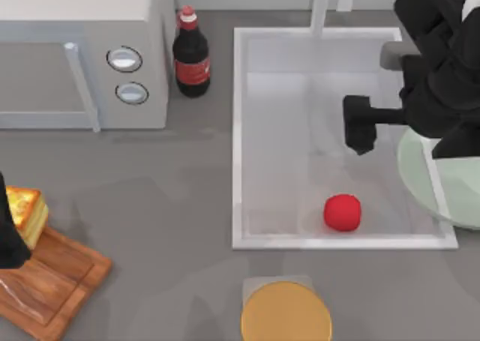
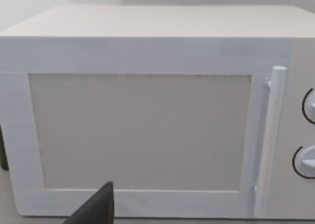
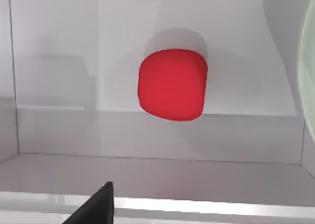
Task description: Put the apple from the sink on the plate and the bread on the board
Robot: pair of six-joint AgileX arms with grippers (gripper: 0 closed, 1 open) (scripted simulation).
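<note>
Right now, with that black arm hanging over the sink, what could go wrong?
The apple is round and lies close to the sink's near wall, so the right gripper could nudge it and send it rolling. The plate overlaps the sink's right rim, under the right arm; a careless lift might knock it. The bread sits at the board's edge beside the left arm and may topple off.

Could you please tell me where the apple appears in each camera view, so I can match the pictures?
Top view: the apple lies on the sink floor, near the sink's front rim, below the right gripper.
Left wrist view: not in it; this camera faces the microwave.
Right wrist view: the apple sits centre frame on the sink floor.
Shared landmark: the green plate edge beside the sink.
</note>
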